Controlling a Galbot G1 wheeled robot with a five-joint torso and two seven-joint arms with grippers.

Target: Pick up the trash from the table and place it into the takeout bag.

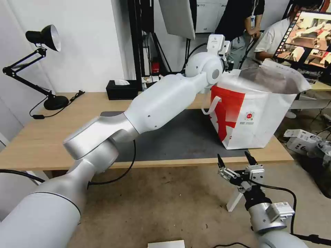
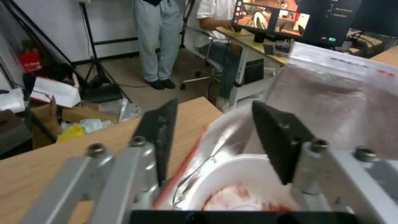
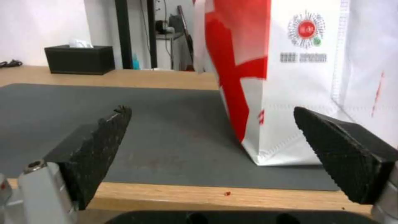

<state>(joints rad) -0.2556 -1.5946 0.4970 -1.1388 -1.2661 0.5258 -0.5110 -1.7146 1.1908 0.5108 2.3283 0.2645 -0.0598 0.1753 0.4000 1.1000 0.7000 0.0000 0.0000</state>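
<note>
The left tool [image 2: 211,140] is held over the mouth of the takeout bag [image 1: 262,117], jaws about half open with nothing clamped between them. Right below it, inside the foil lining, the white bowl [image 2: 232,183] with red crayfish residue can be seen sitting in the bag, so that piece looks to be dropped off already. In the head view the left arm is stretched out toward 1 o'clock, ending above the bag's rim.

The right tool [image 1: 236,165] is parked low at about 5 o'clock, just off the near edge of the bench [image 1: 41,137], jaws wide apart and also empty, pointed at the bag's red panel across the dark mat [image 3: 166,133].

No other trash can be spotted on the mat. A black tissue box [image 1: 121,89] sits at the far edge around 11 o'clock, and a desk lamp [image 1: 44,38] at 10.

Handling-wise, the bowl would probably be light but rigid-ish thin plastic, greasy from the shells, so the rim would be the place to pinch it, kept level. The bag itself looks soft and floppy; its sides could be pushed in easily, so the lining is best not snagged when the tool is pulled out.
</note>
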